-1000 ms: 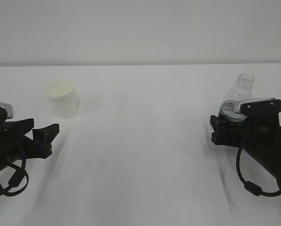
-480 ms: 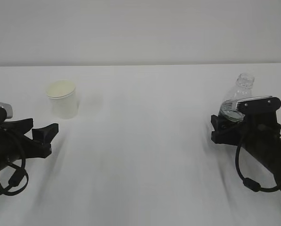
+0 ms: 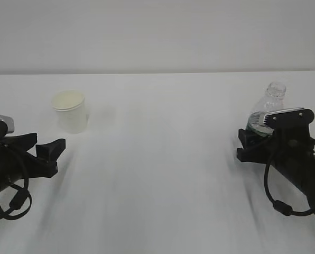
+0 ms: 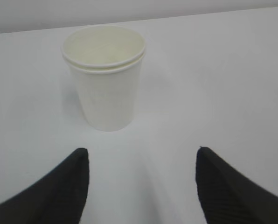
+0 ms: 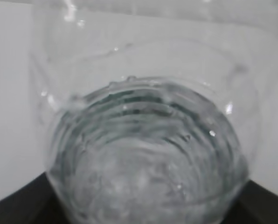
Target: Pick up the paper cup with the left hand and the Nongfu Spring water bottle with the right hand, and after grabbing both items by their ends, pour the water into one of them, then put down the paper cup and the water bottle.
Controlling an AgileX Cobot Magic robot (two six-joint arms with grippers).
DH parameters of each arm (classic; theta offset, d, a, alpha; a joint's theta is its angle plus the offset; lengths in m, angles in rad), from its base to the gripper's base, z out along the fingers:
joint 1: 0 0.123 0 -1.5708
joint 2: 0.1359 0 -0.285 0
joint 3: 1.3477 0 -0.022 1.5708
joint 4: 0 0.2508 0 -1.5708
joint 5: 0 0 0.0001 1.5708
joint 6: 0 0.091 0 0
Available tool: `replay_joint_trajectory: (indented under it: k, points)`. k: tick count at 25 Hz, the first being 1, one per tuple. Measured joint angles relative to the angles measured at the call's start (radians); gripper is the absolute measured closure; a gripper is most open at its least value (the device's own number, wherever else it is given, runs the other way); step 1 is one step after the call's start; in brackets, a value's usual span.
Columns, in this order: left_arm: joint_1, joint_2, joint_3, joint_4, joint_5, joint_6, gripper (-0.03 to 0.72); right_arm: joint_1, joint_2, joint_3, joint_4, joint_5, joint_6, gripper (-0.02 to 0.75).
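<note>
While wide bare table (image 3: 163, 174) is left between arms:
Cup (image 3: 70, 111): stood at 12 o'clock of spread, empty left gripper (image 3: 47, 153).
Bottle (image 3: 267, 108): now flanked closer by right gripper (image 3: 248, 145); grip cannot be told.

Bare table (image 3: 163, 159) lies between paper cup (image 3: 71, 111) and left pincer (image 4: 141, 186), nothing blocking

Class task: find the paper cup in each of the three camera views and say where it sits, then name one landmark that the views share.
Exterior view: the paper cup stands upright at left, beyond the left hand.
Left wrist view: cup at upper centre, ahead of the open fingers, untouched.
Right wrist view: not in it; the water bottle fills the picture.
Shared landmark: the white table.
</note>
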Motion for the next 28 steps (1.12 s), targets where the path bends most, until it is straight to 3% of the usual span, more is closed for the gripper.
replay_joint_trajectory:
  k: [11,28]
  points:
    - [0.0,0.0,0.0,-0.005,0.0,0.007,0.174,0.0,-0.002,0.0,-0.01,0.005,-0.002,0.245]
    - [0.0,0.0,0.0,-0.014,0.0,0.01,0.174,0.0,-0.178,0.002,-0.095,0.21,-0.003,0.246]
